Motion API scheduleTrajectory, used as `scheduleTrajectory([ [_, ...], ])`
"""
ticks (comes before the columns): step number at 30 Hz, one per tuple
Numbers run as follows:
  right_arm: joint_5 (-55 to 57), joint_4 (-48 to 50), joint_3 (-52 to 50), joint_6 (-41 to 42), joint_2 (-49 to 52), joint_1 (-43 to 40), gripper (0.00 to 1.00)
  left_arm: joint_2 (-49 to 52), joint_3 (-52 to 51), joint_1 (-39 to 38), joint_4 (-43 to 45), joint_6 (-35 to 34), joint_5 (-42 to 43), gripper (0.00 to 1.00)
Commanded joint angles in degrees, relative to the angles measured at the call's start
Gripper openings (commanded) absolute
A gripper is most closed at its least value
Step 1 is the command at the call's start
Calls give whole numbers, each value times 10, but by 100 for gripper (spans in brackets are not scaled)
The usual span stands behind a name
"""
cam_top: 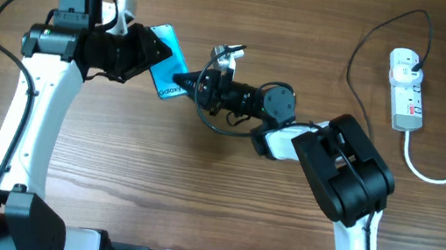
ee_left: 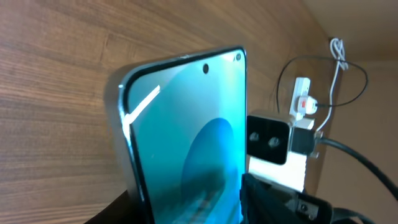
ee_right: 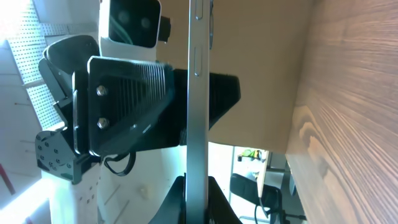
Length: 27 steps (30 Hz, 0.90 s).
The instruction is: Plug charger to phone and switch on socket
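The left gripper (cam_top: 150,52) clasps the tilted phone (cam_top: 168,60) left of centre: turquoise screen, lighter oval, dark lettering that reads "Galaxy". The right gripper (cam_top: 194,85), pinched shut, meets its lower edge; the charger (cam_top: 353,60) loops to the white socket (cam_top: 405,101) at right

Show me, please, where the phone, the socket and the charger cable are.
phone (ee_left: 193,137): left wrist view, middle of the screen.
socket (cam_top: 405,96): overhead view, middle of its white body.
charger cable (cam_top: 352,63): overhead view, left bend of its loop.
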Motion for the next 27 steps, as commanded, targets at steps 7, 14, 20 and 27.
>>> scheduleTrajectory([
  [7, -16, 44, 14, 17, -15, 32, 4, 4, -3, -9, 28, -9, 104, 44],
  [14, -48, 44, 14, 15, -15, 31, 4, 3, -3, -9, 33, 26, 226, 43],
  [20, -136, 44, 13, -29, -15, 31, 4, 3, -3, -9, 37, 43, 281, 47],
  [27, -260, 44, 13, -92, -15, 19, 4, 3, -3, -9, 42, 43, 323, 44],
])
